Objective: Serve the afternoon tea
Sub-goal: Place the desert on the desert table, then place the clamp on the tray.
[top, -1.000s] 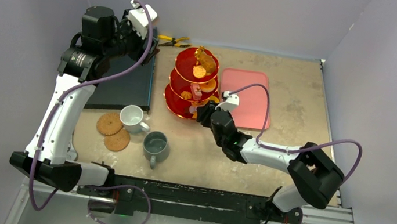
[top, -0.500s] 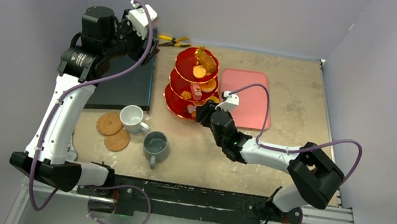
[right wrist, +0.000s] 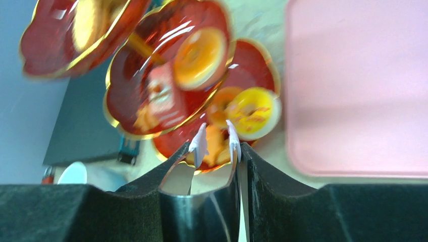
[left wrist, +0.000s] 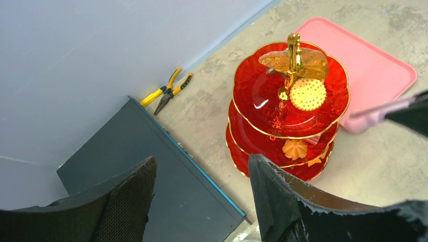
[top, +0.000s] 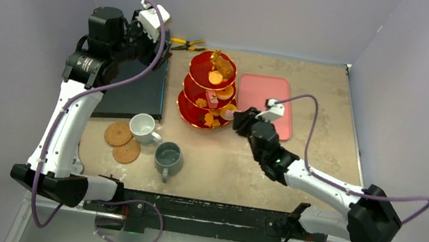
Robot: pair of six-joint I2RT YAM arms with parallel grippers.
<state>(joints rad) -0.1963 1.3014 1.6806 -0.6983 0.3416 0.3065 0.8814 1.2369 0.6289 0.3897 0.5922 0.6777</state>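
Note:
The red three-tier stand (top: pixel 210 89) with its gold handle (left wrist: pixel 292 50) carries orange and brown biscuits on every tier. My right gripper (top: pixel 243 121) is at the stand's lower right, shut on metal tongs (right wrist: pixel 188 177) with white tips (right wrist: pixel 201 141). An orange pastry (right wrist: pixel 218 143) on the bottom tier shows between the tips; whether they pinch it is unclear. My left gripper (left wrist: pixel 202 169) hangs open and empty, high above the dark slab (left wrist: pixel 151 171). The white mug (top: pixel 143 127), the grey mug (top: pixel 168 156) and two cork coasters (top: pixel 118 134) lie at the front left.
A pink tray (top: pixel 265 103) lies right of the stand, just behind my right gripper. Yellow-handled pliers (top: pixel 186 44) rest by the back wall. The dark slab (top: pixel 134 91) fills the left side under my left arm.
My right arm has moved a little to the right and up, keeping the gripper and tongs at the stand's lower right edge. The left arm has not moved.

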